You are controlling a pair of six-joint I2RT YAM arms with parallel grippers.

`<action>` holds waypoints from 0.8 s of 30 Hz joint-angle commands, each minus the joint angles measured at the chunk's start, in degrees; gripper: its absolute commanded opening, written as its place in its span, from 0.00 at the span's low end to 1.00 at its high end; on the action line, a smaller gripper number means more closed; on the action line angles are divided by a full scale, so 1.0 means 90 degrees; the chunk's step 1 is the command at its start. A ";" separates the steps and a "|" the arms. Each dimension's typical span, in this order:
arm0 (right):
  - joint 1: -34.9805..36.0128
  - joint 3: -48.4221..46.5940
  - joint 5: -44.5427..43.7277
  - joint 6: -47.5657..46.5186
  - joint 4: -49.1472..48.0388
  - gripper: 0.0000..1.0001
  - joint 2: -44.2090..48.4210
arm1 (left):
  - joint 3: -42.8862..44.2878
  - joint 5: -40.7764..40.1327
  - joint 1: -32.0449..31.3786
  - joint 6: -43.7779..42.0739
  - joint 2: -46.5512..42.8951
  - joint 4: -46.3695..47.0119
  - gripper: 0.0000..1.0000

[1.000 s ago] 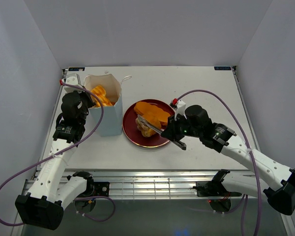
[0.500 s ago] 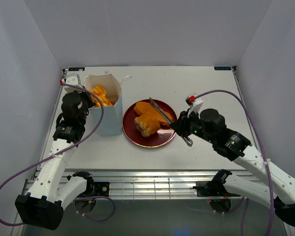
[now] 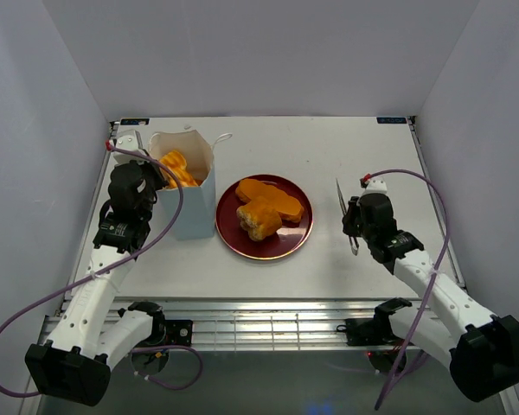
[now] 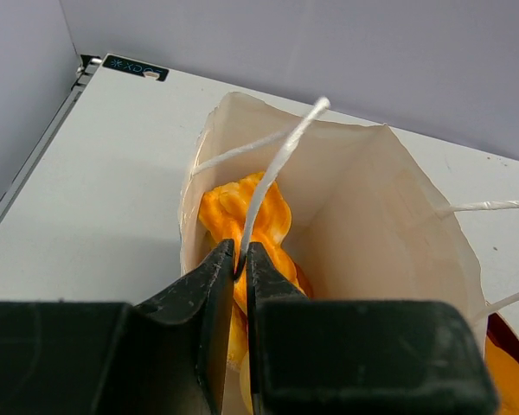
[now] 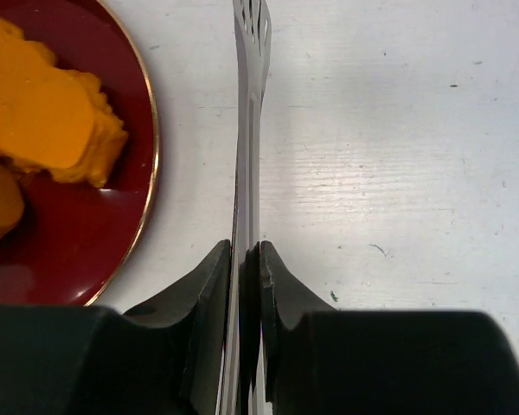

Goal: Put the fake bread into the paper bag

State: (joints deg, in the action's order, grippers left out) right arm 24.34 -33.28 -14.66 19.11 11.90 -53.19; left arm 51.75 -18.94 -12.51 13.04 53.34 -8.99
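The light blue paper bag (image 3: 195, 212) stands upright at the left with orange fake bread (image 3: 177, 169) inside it. More fake bread (image 3: 268, 207) lies on the dark red plate (image 3: 291, 243). My left gripper (image 4: 240, 251) sits at the bag's rim (image 4: 372, 225), its jaws pinched on a white cord handle (image 4: 277, 164) above the twisted bread (image 4: 272, 216). My right gripper (image 5: 246, 251) is shut on thin metal tongs (image 5: 249, 104), held over bare table to the right of the plate (image 5: 86, 233). The tongs (image 3: 342, 207) carry nothing.
Grey walls close the table on three sides. The bag's second cord handle (image 3: 221, 137) hangs out toward the right. The left arm (image 3: 125, 203) stands close against the bag's left side.
My right arm has drawn back from the plate to the right, taking the tongs with it. The bread stays on the plate. The left arm has not moved.
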 commanded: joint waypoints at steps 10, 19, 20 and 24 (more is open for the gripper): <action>-0.0399 0.0201 0.0788 -0.0131 -0.2113 0.17 -0.1951 | 0.0100 -0.0298 -0.0045 -0.0023 -0.0302 0.0013 0.49; -0.0712 0.0153 0.0935 -0.0181 -0.2240 0.29 -0.2732 | 0.0110 -0.0464 -0.0035 -0.0023 -0.0409 0.0003 0.52; -0.0731 0.0133 0.0945 -0.0190 -0.2240 0.31 -0.2781 | 0.0100 -0.0464 -0.0045 -0.0023 -0.0419 0.0003 0.52; -0.0780 0.0045 0.1003 -0.0219 -0.2231 0.36 -0.2947 | 0.0100 -0.0474 -0.0035 -0.0023 -0.0439 0.0003 0.52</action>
State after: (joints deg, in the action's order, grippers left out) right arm 17.69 -31.62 -6.24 17.72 -5.91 -79.02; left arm 51.75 -22.20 -12.60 12.95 50.70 -9.02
